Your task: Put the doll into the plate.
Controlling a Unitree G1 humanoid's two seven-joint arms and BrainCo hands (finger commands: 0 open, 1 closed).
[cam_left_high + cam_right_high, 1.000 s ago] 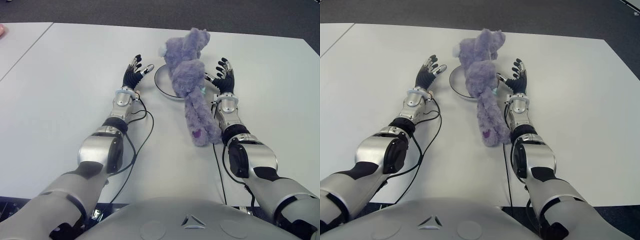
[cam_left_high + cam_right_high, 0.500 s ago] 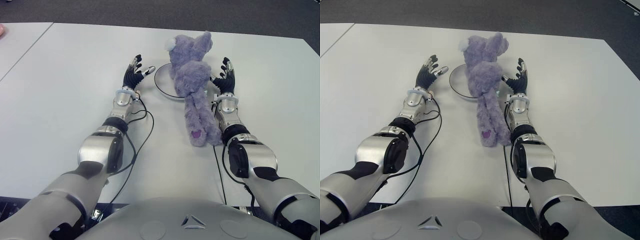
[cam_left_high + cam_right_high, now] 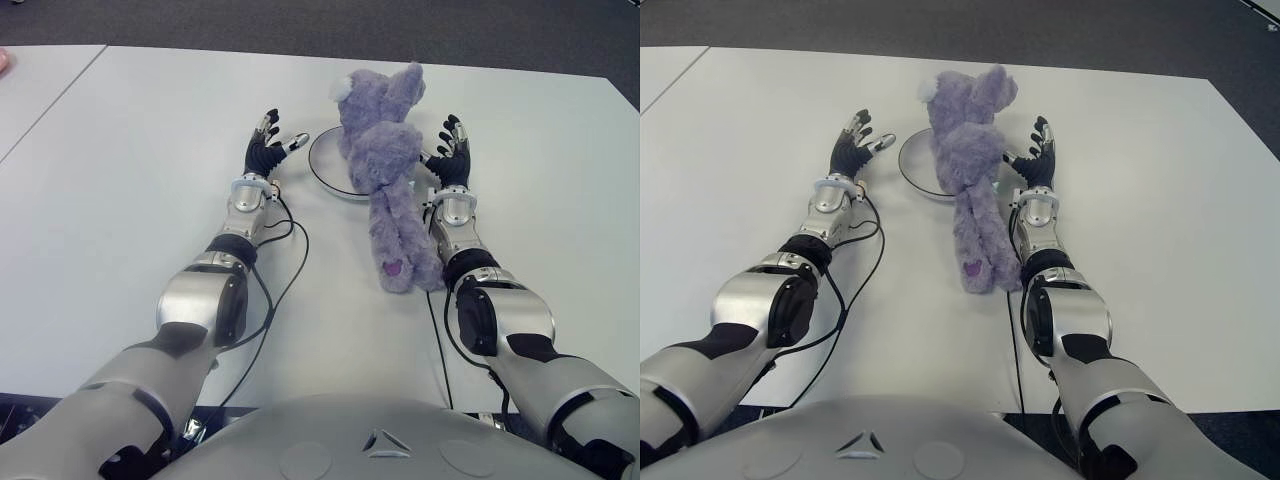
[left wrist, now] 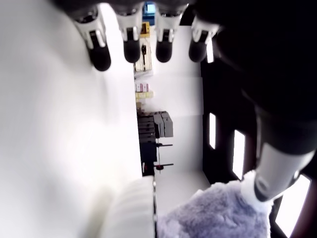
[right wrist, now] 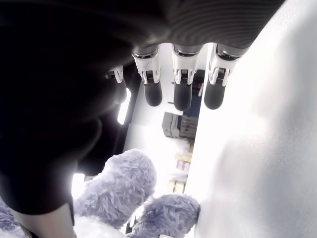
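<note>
**Doll draped over the plate, both hands open**

The right hand [image 3: 450, 152] stood with fingers spread and gripped nothing, the doll [image 3: 385, 165] just beside its thumb. The left hand [image 3: 268, 148], likewise open and empty, showed on the plate's [image 3: 325, 165] left side. The doll's head and chest lay over the plate, while its legs trailed off onto the table [image 3: 140, 150] toward the robot. To finish well, the hands probably needed to gather the legs inward so nothing hung over the rim.
</note>
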